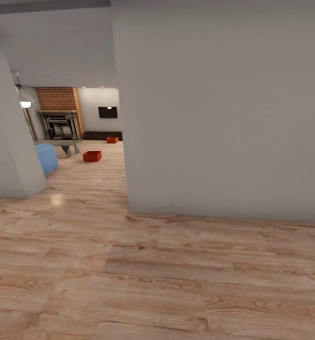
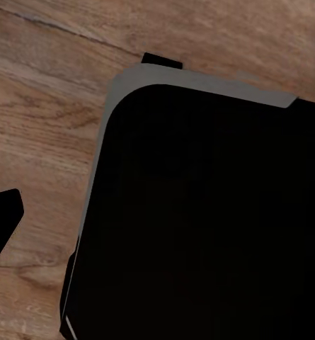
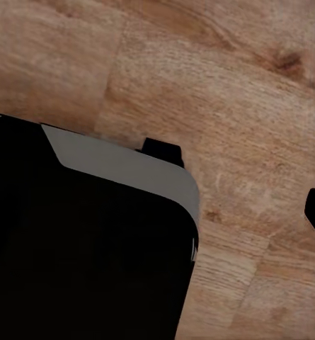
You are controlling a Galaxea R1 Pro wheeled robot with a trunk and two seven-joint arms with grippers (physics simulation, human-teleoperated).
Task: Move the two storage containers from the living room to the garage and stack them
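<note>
Two bins: both orange-red storage containers sit on the light wood-plank floor of the living room, seen through the opening between two pale walls.
Nearer container: on the planks just past the blue seat, ahead and to the robot's left.
Farther container: deeper in, near the low dark bench under the black wall TV.
Long axis: the nearer bin seems to lie roughly across the line of sight; too small to be sure.
Direction from the claws: both bins lie well ahead and leftward, far out of reach; the big grey wall blocks the straight path on the right.
Nearer arm: probably the left, since the opening is on that side.
Claws: in the wrist views only dark body parts over planks show; whether either claw is wide or narrow I cannot tell.
Landmark: brick fireplace beyond.
</note>
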